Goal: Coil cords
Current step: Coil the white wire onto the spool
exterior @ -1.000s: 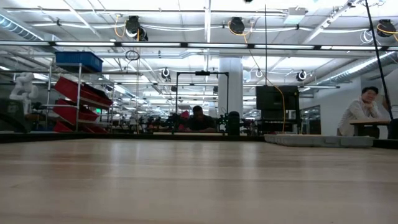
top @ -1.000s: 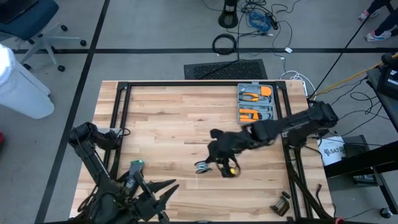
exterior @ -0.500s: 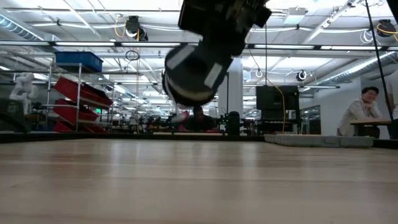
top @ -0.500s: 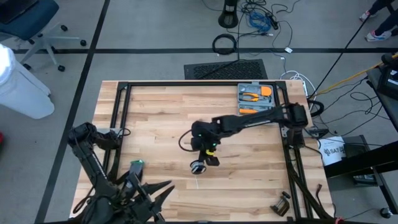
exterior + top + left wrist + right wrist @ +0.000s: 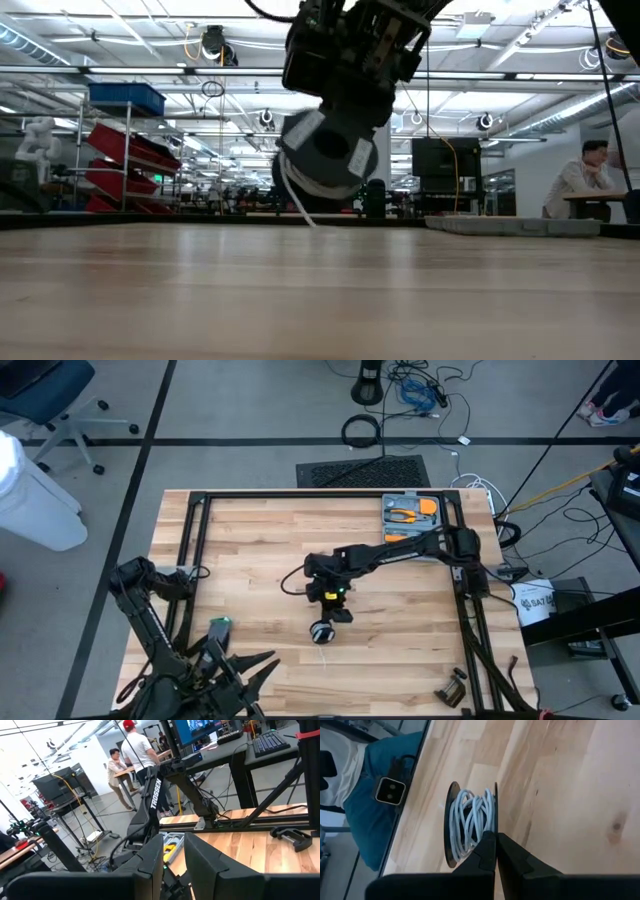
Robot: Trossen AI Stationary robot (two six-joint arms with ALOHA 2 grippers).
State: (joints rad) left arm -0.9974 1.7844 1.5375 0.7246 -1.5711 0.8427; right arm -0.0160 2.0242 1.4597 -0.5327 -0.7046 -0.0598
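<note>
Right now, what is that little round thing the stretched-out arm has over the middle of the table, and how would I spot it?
Start at the wooden table and follow the right arm, which reaches in from the side with the orange tool tray, to the right gripper. Just past its shut fingertips is the cord bundle: a small dark spool wound with thin white cord, one loose white end trailing, unlike the big black cable ring on the floor.

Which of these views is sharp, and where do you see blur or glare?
High view: evenly lit, sharp. Low view: the round dark spool of white cord near the lens looks soft; bright ceiling lights. Right wrist view: cord sharp, the right tool a dark blur.
</note>
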